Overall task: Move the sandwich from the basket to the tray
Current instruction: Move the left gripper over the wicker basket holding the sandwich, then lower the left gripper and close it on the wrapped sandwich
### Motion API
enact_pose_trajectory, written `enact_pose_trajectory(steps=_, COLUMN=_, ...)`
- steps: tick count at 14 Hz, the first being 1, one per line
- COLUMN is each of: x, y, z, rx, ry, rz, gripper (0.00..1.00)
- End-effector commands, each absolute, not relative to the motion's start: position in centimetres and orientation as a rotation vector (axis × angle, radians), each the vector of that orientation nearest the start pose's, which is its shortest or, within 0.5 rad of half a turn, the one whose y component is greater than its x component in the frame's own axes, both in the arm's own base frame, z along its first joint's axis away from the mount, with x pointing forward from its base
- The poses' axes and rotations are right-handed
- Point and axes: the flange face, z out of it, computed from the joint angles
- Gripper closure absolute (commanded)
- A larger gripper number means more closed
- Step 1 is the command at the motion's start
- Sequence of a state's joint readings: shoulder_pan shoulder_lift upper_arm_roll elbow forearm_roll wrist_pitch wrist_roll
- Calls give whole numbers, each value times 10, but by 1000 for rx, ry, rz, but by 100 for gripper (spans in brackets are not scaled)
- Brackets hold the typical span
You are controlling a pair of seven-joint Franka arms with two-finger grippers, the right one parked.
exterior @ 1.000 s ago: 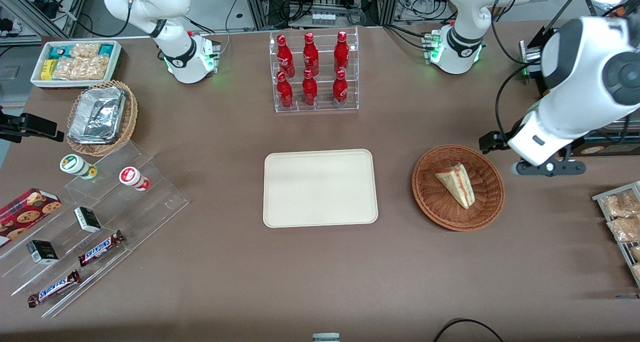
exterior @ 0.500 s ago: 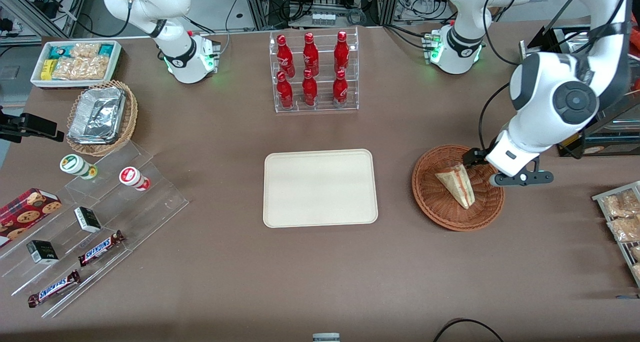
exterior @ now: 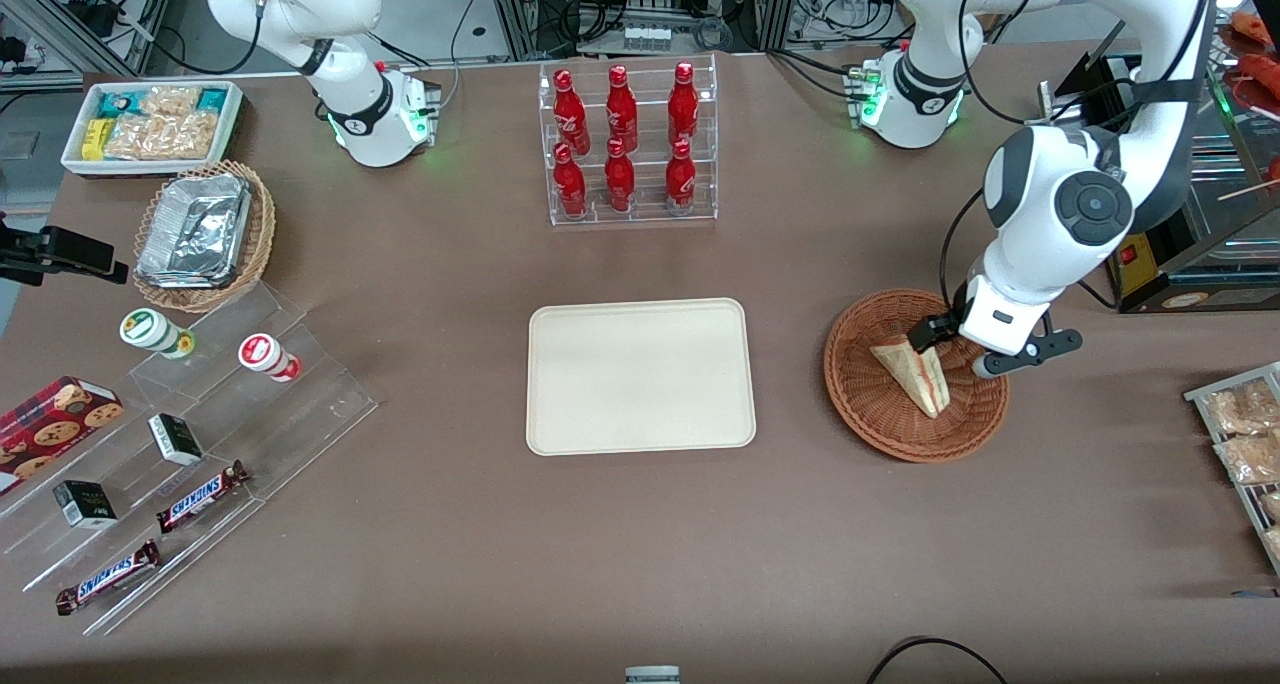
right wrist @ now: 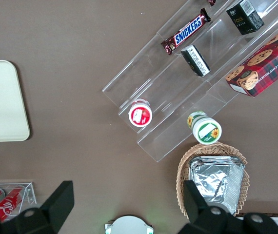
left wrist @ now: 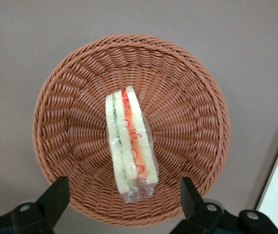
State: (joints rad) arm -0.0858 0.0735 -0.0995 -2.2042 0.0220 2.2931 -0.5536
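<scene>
At the parked arm's end of the table stands a white bin (exterior: 152, 127) with snack packets, and a little nearer to the front camera a tan wicker basket (exterior: 260, 238) holding silver foil trays. Nearer still, a clear stepped stand (exterior: 195, 444) carries two small cups, dark little boxes and two Snickers bars (exterior: 202, 495); a red cookie box (exterior: 50, 427) lies beside it.

In the middle of the table a clear rack holds six red bottles (exterior: 625, 142). Nearer to the camera than the rack lies the tray (exterior: 640, 375) — cream-beige, flat on the brown table, with nothing on it.

Toward the working arm's end, beside the tray but apart from it, sits the basket (exterior: 870, 389), round and reddish-brown. The sandwich (exterior: 915, 369) lies inside it, close to the middle, wrapped in clear film; in the left wrist view the sandwich (left wrist: 130, 145) shows its layered edge upward, with white bread and green, red and orange filling, and the basket (left wrist: 80, 97) wall rings it all around.

The gripper (exterior: 950, 346) hangs over the basket, above the sandwich's wide end. Its fingers are spread wide — in the left wrist view the gripper (left wrist: 124, 192) has one fingertip on each side of the sandwich, not touching it, and it holds nothing.
</scene>
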Motion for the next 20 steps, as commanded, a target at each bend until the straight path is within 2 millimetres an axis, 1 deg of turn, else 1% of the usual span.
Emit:
enact_pose_trajectory(steps=1, x=521, y=-103, z=342, rx=-3060, ry=-780, rz=-84, gripper=0)
enact_pose_trajectory(steps=4, x=518, y=-103, z=322, rx=-2991, ry=-1058, rz=-101, gripper=0)
enact_pose_trajectory(steps=8, x=522, y=-105, z=295, rx=-2895, ry=-1305, rz=-72, gripper=0)
enact_pose_trajectory(steps=15, x=523, y=-107, z=254, rx=-2887, ry=-1272, rz=-29, gripper=0)
enact_pose_trajectory(steps=17, x=522, y=-107, z=250, rx=-2883, ry=-1265, rz=-13, gripper=0)
enact_pose_trajectory(steps=18, x=521, y=-107, z=248, rx=-2882, ry=-1252, rz=-2, gripper=10)
enact_pose_trajectory(steps=19, x=519, y=-108, z=245, rx=-2886, ry=-1225, rz=16, gripper=31)
enact_pose_trajectory(steps=20, x=516, y=-113, z=245, rx=-2891, ry=-1178, rz=43, gripper=73)
